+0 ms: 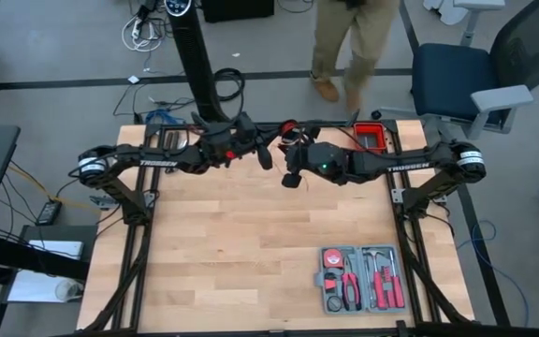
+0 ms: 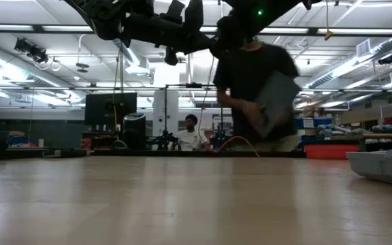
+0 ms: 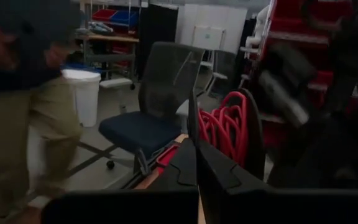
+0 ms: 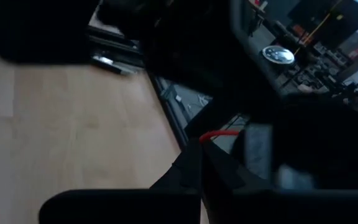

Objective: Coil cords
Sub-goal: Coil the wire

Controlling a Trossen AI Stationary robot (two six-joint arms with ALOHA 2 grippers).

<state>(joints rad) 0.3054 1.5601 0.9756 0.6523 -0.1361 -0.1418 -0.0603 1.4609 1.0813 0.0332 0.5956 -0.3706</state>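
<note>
The thin red cord is held up as a small coiled bundle (image 1: pixel 290 125) above the middle of the table's far edge. In the low view part of it shows as a low red arc (image 2: pixel 237 141) at table height. My left gripper (image 1: pixel 269 155) and my right gripper (image 1: pixel 292 176) hang close together, high above the far middle of the table. Both are shut on the cord. In the left wrist view the red coil (image 3: pixel 227 126) shows beyond my shut fingers (image 3: pixel 194 155). In the right wrist view a short piece of the cord (image 4: pixel 216 134) shows past my fingertips (image 4: pixel 197 158).
A grey tool case (image 1: pixel 361 279) with red-handled tools lies open at the table's near right. A red tray (image 1: pixel 369 137) sits at the far right corner. A person (image 1: pixel 354 42) walks behind the far edge, near a blue chair (image 1: pixel 452 80). Bare wood (image 1: pixel 241 234) fills the middle.
</note>
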